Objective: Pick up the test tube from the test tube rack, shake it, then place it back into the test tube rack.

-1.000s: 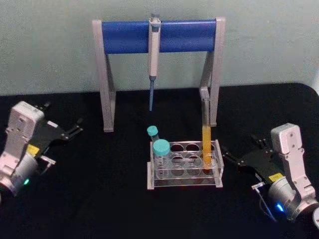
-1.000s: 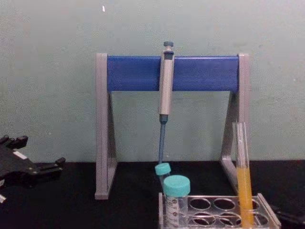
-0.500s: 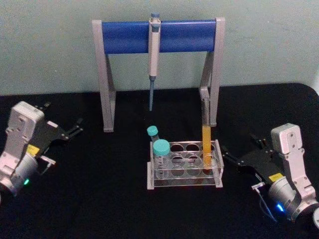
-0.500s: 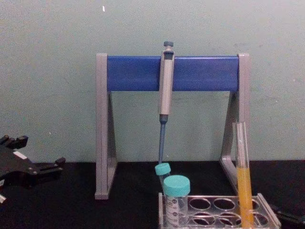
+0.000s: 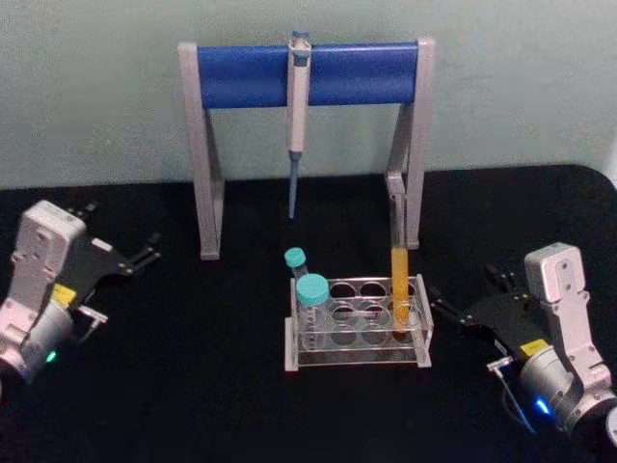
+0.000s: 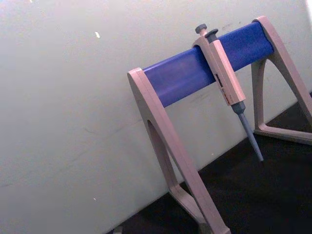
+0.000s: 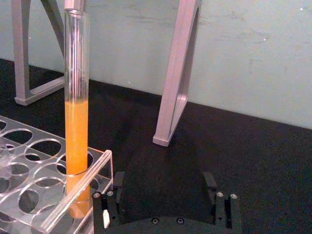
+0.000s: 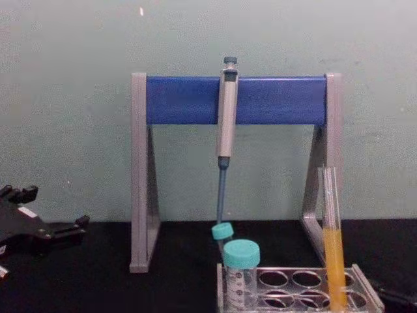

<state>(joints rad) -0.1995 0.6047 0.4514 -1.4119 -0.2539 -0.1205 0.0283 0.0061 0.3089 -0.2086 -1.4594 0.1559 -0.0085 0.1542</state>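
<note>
Right gripper: black fingers spread apart and holding nothing, tips just beside the right end of the rack, pointed at the tube. Against the head views of the past second it has stayed still, its grey wrist block with it; no closing of the fingers is visible. Judged an approach not yet begun.

Left gripper: black fingers parted and empty, resting well apart from the rack on the robot's left side of the table. It has also stayed still; idle.

Tall thin clear glass test tube, uncapped, lower half orange-yellow liquid: stands upright in the right-hand column of the rack. Position unchanged over the second. The right wrist view shows it seated in a hole at the rack's near corner, with the open fingers in front of it.

Low clear test tube rack with rows of round holes: on the black tabletop, centre. Unmoved.

Two shorter clear tubes with teal screw caps: left column of the rack, untouched.

Grey-and-blue pipette stand with a hanging grey pipette: behind the rack, unchanged.

Status: pickup not yet made; shaking and return still ahead. The right gripper must next reach the bare glass above the rack plate.
</note>
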